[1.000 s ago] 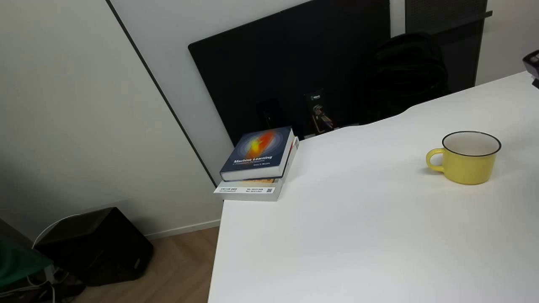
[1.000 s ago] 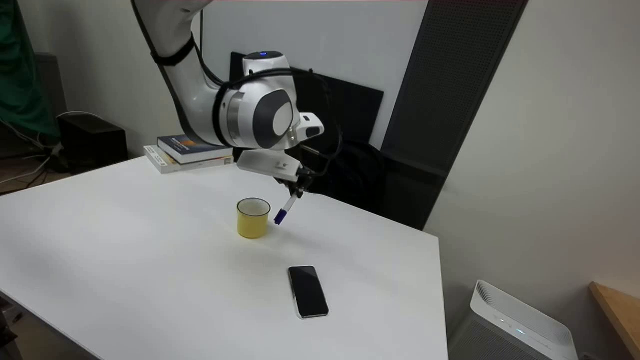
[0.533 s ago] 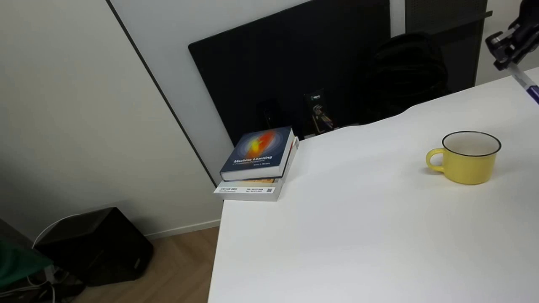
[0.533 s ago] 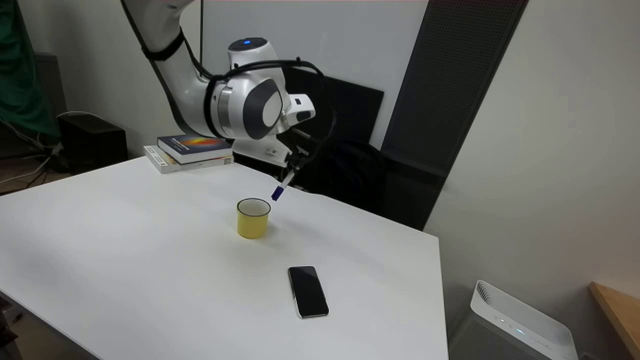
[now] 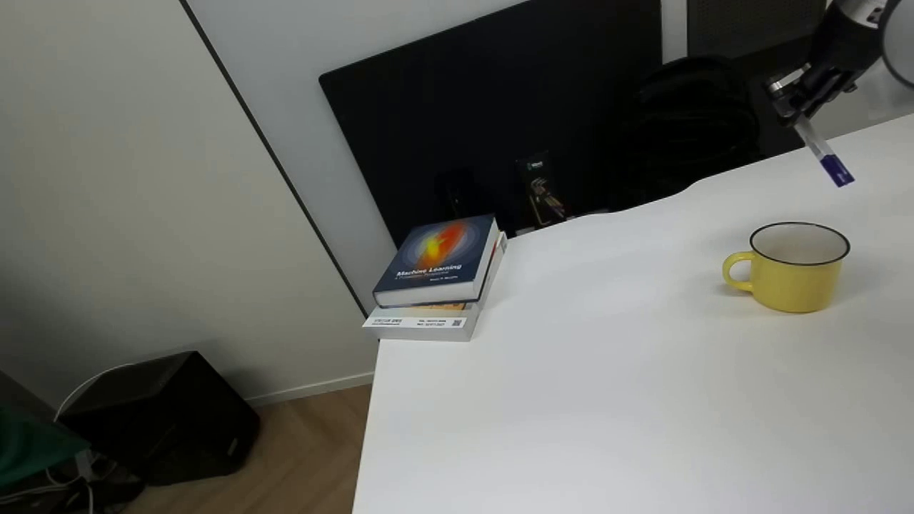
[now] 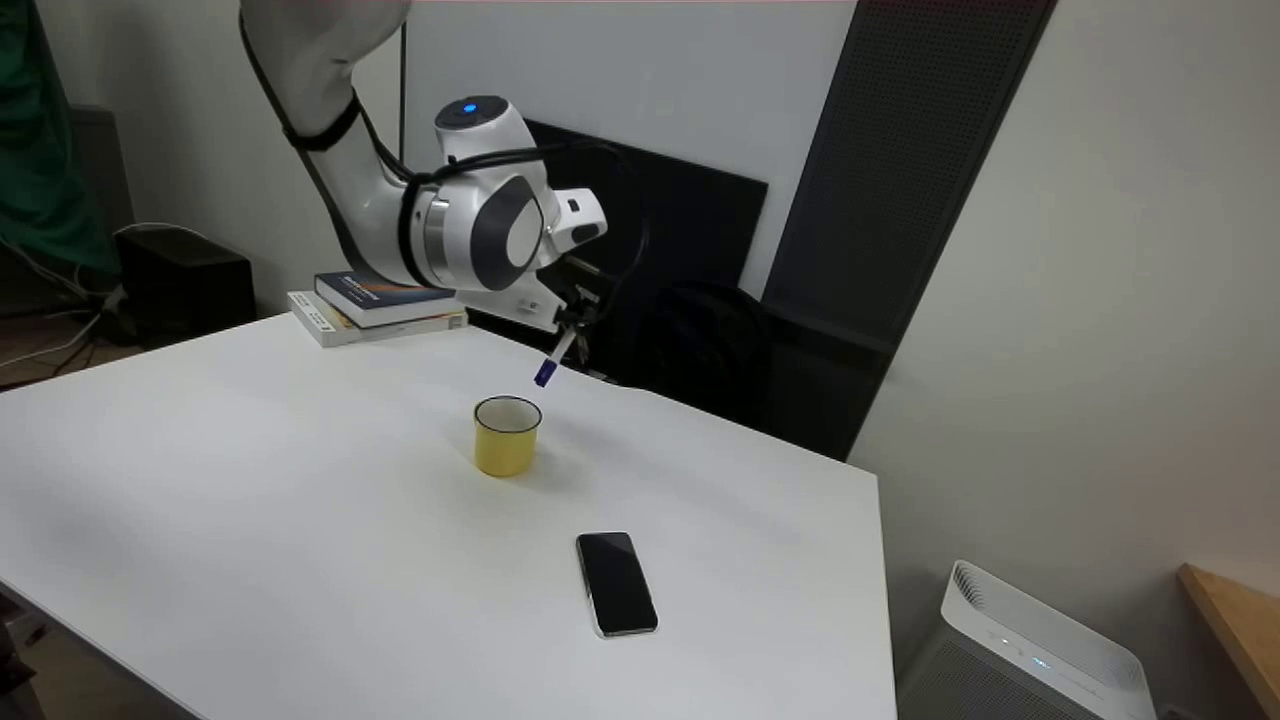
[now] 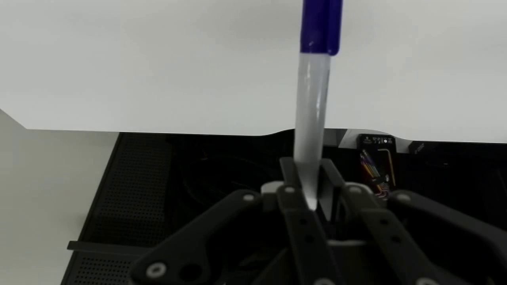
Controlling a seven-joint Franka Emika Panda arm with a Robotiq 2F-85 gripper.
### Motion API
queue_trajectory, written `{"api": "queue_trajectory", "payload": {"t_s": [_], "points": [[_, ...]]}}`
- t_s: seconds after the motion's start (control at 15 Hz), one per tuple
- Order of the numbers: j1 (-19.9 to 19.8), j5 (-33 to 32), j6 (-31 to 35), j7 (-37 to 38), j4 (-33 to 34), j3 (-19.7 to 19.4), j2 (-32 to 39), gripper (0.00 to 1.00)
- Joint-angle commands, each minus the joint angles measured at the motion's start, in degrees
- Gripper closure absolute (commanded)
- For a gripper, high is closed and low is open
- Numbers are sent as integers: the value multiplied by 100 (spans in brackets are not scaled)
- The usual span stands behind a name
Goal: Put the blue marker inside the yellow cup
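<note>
Two fingers (image 7: 288, 172) of the gripper (image 7: 311, 176) pinched the marker (image 7: 313, 91) by its white tail end. Likely light, stiff, slightly slick; that hold left the blue cap (image 5: 837, 171) free to lead. Long axis slanted, cap pointed down, in mid-air near the yellow cup (image 5: 796, 285), apart from it.

Table (image 5: 614, 428) bright, both exterior views; soft shadow (image 6: 556, 474) off yellow cup (image 6: 505, 453), 4 o'clock. Wrist view dimmer; gripper (image 7: 311, 168) slightly blurred, 6 o'clock.
</note>
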Motion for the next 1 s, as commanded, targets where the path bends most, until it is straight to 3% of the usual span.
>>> {"api": "queue_trajectory", "payload": {"t_s": [0.0, 0.67, 0.93], "points": [[275, 210, 239, 155, 420, -175, 524, 96], [875, 757, 532, 111, 644, -249, 1262, 96], [958, 1371, 739, -251, 537, -193, 1348, 96]]}}
